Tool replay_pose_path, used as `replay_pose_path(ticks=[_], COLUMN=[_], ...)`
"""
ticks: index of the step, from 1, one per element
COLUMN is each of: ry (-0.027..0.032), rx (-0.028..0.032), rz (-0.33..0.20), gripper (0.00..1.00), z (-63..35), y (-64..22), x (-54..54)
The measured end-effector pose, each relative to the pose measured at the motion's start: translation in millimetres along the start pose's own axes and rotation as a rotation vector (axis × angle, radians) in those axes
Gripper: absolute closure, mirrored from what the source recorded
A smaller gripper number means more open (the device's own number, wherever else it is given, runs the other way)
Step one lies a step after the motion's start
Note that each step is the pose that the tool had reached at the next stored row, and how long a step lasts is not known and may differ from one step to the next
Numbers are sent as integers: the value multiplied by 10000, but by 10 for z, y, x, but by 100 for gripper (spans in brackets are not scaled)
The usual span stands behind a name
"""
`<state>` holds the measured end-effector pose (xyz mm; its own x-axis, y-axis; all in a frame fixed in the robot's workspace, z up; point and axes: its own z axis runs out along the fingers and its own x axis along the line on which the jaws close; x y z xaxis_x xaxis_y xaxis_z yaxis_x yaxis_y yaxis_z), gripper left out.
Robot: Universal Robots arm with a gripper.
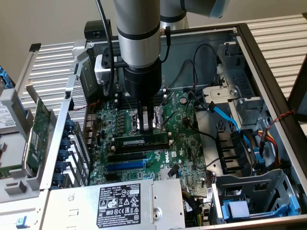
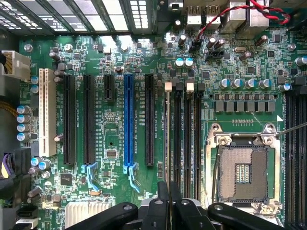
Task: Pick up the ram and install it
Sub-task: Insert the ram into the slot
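Observation:
The ram, a long dark-green stick with a small white label, stands on edge in a memory slot in the middle of the motherboard. My gripper hangs straight down just over its middle, fingers shut together with nothing visibly between them. I cannot tell whether the tips touch the stick's top edge. In the wrist view the gripper is shut too, its tips lying over the memory slot closest to the expansion slots.
An open CPU socket sits beside the memory slots, and a blue expansion slot on the other side. A power supply lies in front, cables and a drive cage at the exterior view's right, a green expansion card outside the case.

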<state>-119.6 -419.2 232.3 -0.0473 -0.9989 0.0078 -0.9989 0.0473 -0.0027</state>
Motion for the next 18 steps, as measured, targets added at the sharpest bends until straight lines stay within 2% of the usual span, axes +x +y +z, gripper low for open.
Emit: replay_pose_path(ticks=[18], ry=[0], rx=[2], rz=[-3], gripper=[87], z=[4], y=[0], x=[-8])
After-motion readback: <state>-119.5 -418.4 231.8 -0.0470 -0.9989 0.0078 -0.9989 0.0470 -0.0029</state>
